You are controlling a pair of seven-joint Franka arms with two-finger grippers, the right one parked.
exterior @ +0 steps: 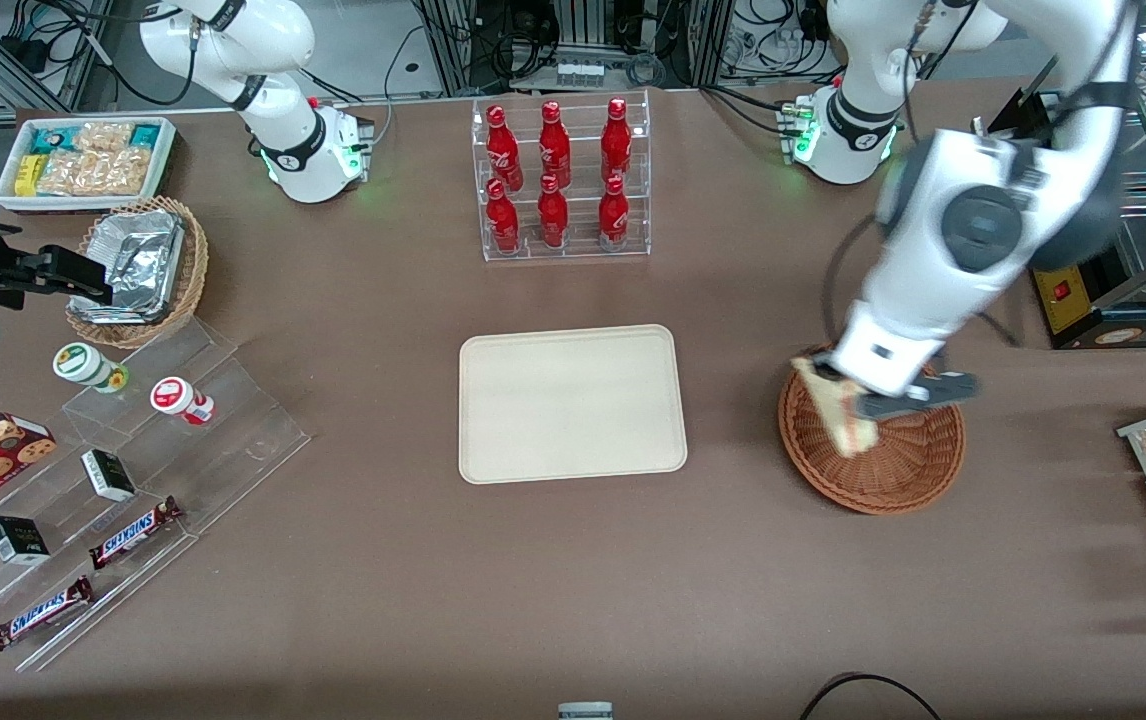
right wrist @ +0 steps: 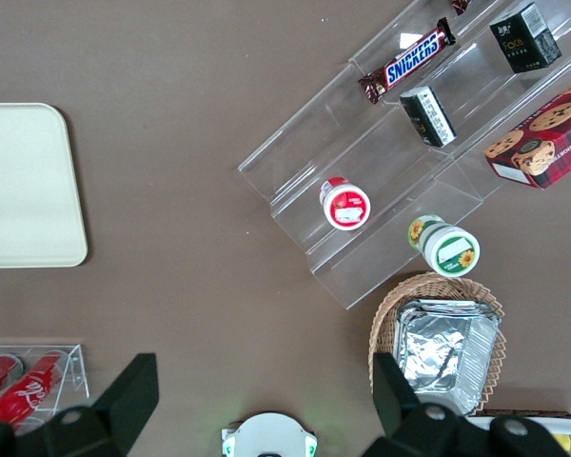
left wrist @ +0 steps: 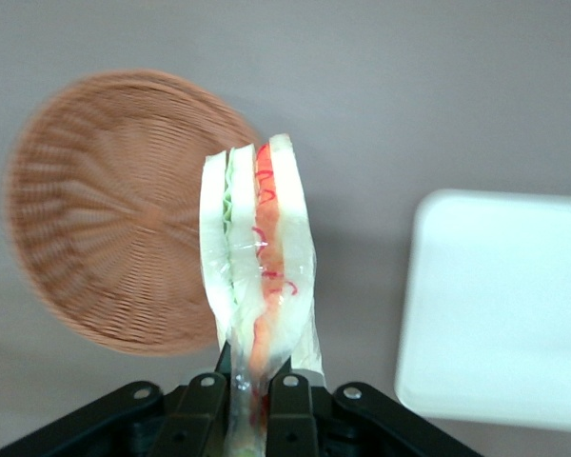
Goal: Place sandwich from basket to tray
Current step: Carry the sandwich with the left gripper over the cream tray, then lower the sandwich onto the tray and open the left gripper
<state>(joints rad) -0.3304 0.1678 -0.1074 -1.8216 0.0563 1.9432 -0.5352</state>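
Note:
My left gripper (exterior: 858, 400) is shut on the sandwich (exterior: 841, 412), a wrapped wedge of pale bread with red-orange and green filling. It holds the sandwich up above the reddish-brown round basket (exterior: 908, 470), at the basket's rim nearest the tray. In the left wrist view the sandwich (left wrist: 259, 257) stands up from between the gripper (left wrist: 248, 409) fingers, with the basket (left wrist: 105, 219) and the tray (left wrist: 500, 305) below on either side. The basket holds nothing else that I can see. The cream-beige tray (exterior: 571, 403) lies bare at the table's middle; it also shows in the right wrist view (right wrist: 24, 186).
A clear rack of red bottles (exterior: 561, 180) stands farther from the front camera than the tray. A clear stepped shelf with snacks (exterior: 123, 480), a tan wicker basket with foil containers (exterior: 138, 270) and a white bin of packets (exterior: 88, 160) lie toward the parked arm's end.

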